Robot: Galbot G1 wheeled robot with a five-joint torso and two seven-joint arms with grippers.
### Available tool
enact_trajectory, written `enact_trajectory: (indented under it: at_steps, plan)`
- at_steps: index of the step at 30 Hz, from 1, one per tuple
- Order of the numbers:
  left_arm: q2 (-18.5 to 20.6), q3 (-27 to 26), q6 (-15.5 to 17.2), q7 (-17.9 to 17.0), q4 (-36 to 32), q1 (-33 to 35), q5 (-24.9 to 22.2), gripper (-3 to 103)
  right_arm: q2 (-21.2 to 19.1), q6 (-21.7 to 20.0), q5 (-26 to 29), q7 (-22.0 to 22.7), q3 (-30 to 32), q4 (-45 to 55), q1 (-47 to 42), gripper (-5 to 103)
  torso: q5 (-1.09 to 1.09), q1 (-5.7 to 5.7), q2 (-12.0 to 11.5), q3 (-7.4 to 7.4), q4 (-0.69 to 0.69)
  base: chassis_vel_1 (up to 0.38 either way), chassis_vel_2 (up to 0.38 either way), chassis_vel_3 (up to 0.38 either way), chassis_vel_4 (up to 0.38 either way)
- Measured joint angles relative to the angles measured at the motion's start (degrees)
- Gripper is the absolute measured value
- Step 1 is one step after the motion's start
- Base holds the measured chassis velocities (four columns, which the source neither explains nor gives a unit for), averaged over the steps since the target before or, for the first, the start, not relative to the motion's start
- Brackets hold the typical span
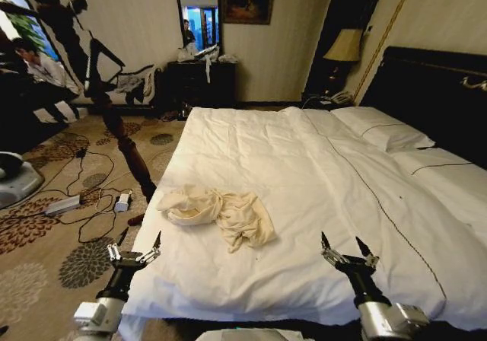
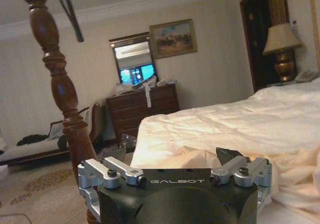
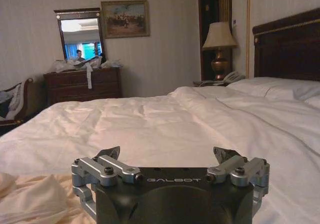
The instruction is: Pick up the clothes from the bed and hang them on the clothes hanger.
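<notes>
Head view: we note cream garment crumpled on bed, 10 o'clock of right gripper; left gripper at bed's edge. Both spread, empty.

Left wrist view: wooden post close; collision risk.

Right wrist view: bunched cloth beside the right gripper's fingers; we judge nothing pinched.

Two arms on show from the head camera, each ending in a slim black wrist that widens into a pale grey, boxy cuff lower down; the left gripper carries thin dark pointed fingers on bright silver linkages, and the right gripper is its twin, same black tips, same metal knuckles; a strip of white body shell sits between the arms. Up close from the left wrist, the left gripper's housing is matte black with "GALBOT" in pale capitals; silver link bars either side, each pinned by dark round screws; from the right wrist, the right gripper matches, lettering, bars, screws and all.
</notes>
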Motion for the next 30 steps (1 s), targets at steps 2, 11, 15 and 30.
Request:
enact_trajectory:
  at_steps: [2, 11, 15, 30]
  plan:
    - [0.13, 0.19, -0.77, 0.26, 0.56, 0.44, 0.48, 100, -0.05, -0.25, 0.16, -0.18, -0.48, 0.24, -0.18, 100, 0.0, 0.0, 0.0, 0.0, 0.0, 0.0, 0.0, 0.0, 0.0]
    - [0.5, 2.01, -1.33, 0.28, 2.58, -0.09, 3.08, 100, -0.95, -0.96, 0.4, -0.4, -1.11, 0.68, -0.75, 100, 0.01, 0.0, 0.0, 0.0, 0.01, 0.0, 0.0, 0.0, 0.0]
    - [2.64, 6.3, -1.08, -1.56, 7.51, -3.14, 12.68, 100, -1.31, -1.23, 0.75, -0.31, -1.29, 0.19, -0.51, 100, -0.01, 0.0, 0.0, 0.0, 0.0, 0.0, 0.0, 0.0, 0.0]
    - [11.1, 30.19, 3.9, -11.55, 31.15, -32.61, 36.8, 100, -2.86, -4.21, 5.68, 0.9, 0.44, -0.04, 1.15, 100, 0.03, 0.01, -0.01, 0.01, 0.01, 0.0, 0.0, 0.0, 0.0]
